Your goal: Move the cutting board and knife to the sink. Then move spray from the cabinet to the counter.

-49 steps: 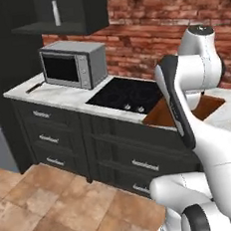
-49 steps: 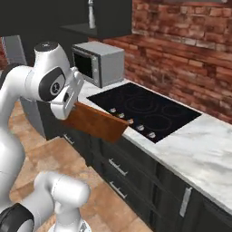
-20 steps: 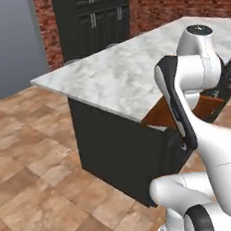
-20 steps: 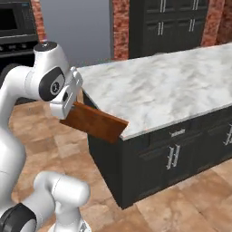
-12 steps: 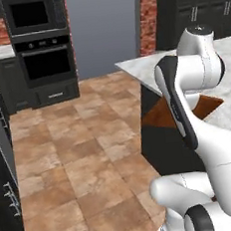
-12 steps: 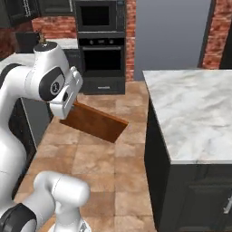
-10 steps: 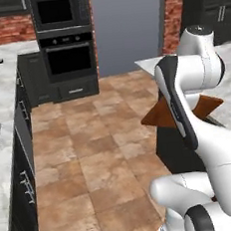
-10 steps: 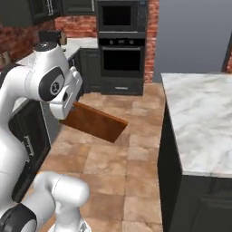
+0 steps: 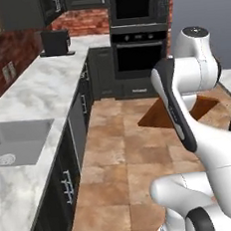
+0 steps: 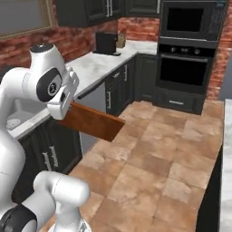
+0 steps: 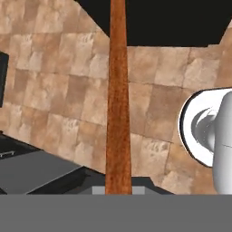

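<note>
You have the cutting board (image 10: 93, 121) pinched by one edge in the gripper (image 10: 68, 111), jaws pressed tight on the thin wood; it hangs out over the tiled floor (image 10: 154, 163), roughly upright in the right base view and edge-on as a narrow reddish strip in the hand view (image 11: 118, 99); in the left base view it shows behind the arm (image 9: 160, 117). Judge it as stiff, light and flat, but held at one end it will want to lever downward, and smooth wood may slip between narrow fingers; a hold nearer the middle of an edge would be steadier, so move it gently and avoid sharp swings. The sink (image 9: 20, 141) sits sunk in the white marble tabletop (image 9: 40, 89) at your left, well apart from the board, with its basin showing a drain; the board must clear the tabletop's edge and go in tilted or flat, depending on basin width, which you cannot judge from here. Around you: dark drawers (image 9: 68, 177) under the tabletop, a black appliance (image 9: 55, 42) far along it, a built-in oven (image 10: 183, 72) ahead; nothing stands between the board and the sink except the tabletop's rim; the knife and spray are still to be dealt with.
</note>
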Controlling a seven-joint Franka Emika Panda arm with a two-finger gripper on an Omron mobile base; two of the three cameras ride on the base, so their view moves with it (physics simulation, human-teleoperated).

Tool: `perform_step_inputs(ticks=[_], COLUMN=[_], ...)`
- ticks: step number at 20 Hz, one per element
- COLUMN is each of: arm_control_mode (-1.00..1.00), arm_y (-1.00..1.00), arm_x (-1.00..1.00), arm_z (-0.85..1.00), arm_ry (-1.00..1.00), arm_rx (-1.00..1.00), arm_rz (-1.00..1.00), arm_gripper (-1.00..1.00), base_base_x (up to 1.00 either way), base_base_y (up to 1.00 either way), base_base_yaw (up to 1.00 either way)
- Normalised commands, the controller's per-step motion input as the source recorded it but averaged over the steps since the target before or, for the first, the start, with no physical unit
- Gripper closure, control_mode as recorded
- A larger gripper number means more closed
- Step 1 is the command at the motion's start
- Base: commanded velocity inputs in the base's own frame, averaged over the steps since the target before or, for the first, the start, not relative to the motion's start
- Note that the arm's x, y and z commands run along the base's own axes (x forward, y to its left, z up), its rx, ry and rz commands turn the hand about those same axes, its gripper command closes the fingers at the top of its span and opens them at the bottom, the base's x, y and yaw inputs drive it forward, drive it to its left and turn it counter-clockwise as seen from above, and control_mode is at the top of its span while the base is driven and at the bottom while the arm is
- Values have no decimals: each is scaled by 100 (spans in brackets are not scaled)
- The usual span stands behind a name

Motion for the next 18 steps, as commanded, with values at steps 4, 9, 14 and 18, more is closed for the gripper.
perform_step_inputs(ticks=[4,9,14,18], arm_control_mode=[100,100,100,100], arm_y=[0,0,0,0], arm_x=[0,0,0,0], arm_z=[0,0,0,0], arm_ry=[0,0,0,0], arm_rx=[0,0,0,0], arm_rz=[0,0,0,0], arm_gripper=[100,100,100,100], base_base_x=[100,78,34,24], base_base_y=[-1,0,0,0], base_base_yaw=[62,81,96,99])
